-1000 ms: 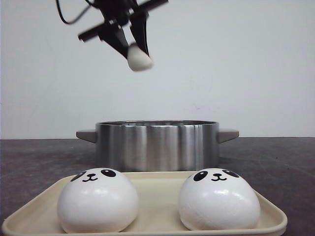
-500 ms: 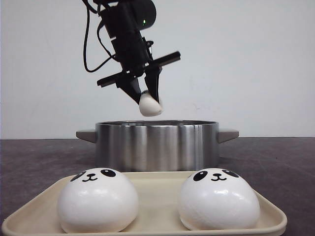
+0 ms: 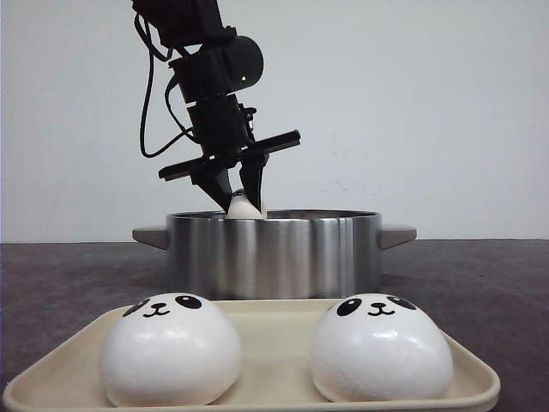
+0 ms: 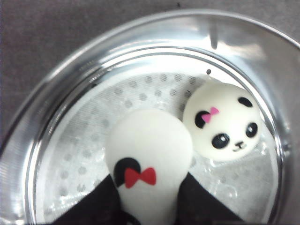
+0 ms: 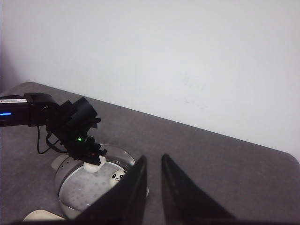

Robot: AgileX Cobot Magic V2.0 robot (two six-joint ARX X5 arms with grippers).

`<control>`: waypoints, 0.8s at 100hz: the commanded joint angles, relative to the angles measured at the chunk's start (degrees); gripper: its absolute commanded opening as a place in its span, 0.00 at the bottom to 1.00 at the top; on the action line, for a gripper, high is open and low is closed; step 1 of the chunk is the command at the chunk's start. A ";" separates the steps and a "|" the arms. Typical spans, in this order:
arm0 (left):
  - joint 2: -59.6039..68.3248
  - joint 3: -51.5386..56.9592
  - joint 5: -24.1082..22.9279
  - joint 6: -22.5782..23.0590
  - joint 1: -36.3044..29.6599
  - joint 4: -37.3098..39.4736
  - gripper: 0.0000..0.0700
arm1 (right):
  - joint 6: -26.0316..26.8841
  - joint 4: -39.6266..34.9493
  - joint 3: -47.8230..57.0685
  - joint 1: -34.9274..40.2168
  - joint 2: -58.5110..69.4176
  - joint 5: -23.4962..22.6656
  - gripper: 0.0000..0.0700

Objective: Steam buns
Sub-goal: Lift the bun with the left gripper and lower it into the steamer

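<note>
The left gripper [image 3: 238, 196] is lowering its pinched bun [image 4: 149, 150] past the pot [image 3: 274, 253] rim, approaching release beside the seated bun [image 4: 224, 123]; right gripper [image 5: 153, 187] is idling, narrowly parted.

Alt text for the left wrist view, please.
The left tool grips a white bun with a red bow over the steel pot. A second panda bun with a pink bow lies on the perforated steamer plate inside.

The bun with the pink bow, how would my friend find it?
Look inside the steel pot, on its holed steamer plate. One bun lies loose there with a pink bow; the other bun, squeezed in the left gripper, has a red bow.
</note>
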 commanded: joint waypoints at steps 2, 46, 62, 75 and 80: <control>1.81 1.70 -0.24 0.57 -0.04 1.14 0.00 | -0.13 -3.89 1.27 0.35 0.44 0.22 0.07; 4.22 1.70 -0.55 0.61 0.00 2.64 0.00 | -0.15 -3.89 1.27 0.35 0.44 0.24 0.07; 4.31 1.70 -0.72 0.59 -0.02 3.76 0.00 | -0.13 -3.89 1.27 0.35 0.44 0.24 0.07; 5.01 1.70 -0.85 0.57 -0.02 3.45 0.00 | 0.02 -3.89 1.27 0.35 0.44 0.22 0.07; 5.29 1.70 -0.85 0.57 -0.02 3.19 0.00 | 0.04 -3.89 1.27 0.35 0.44 0.22 0.07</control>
